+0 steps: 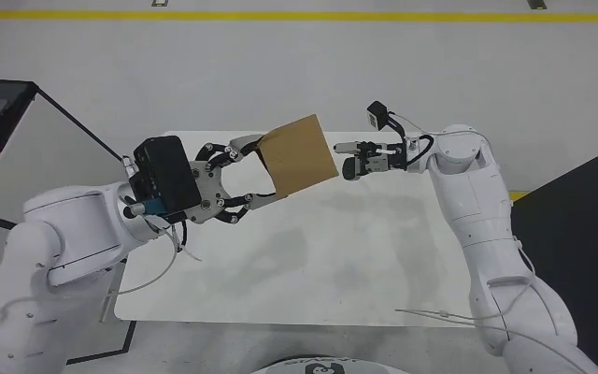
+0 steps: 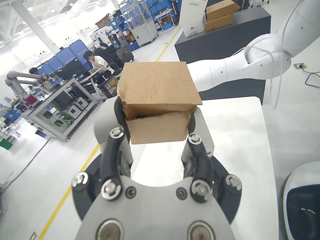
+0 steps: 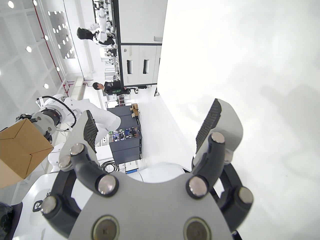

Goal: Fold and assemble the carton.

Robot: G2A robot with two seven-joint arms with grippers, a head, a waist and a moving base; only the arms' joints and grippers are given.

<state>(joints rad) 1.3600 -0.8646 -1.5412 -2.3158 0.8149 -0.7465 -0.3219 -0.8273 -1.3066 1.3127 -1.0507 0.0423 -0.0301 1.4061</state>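
Carton [image 1: 299, 154] aloft — over table [image 1: 374, 271] (far edge)

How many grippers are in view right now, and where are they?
2. The left gripper is shut on the carton above the table; the right gripper is open beside the carton, not holding it.

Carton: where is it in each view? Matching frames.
Top view: carton mid-frame over the table's far edge, gripped by the left end effector.
Left wrist view: carton centred between that end effector's fingers.
Right wrist view: carton off beside the open right end effector.
Shared landmark: the left end effector holding it.
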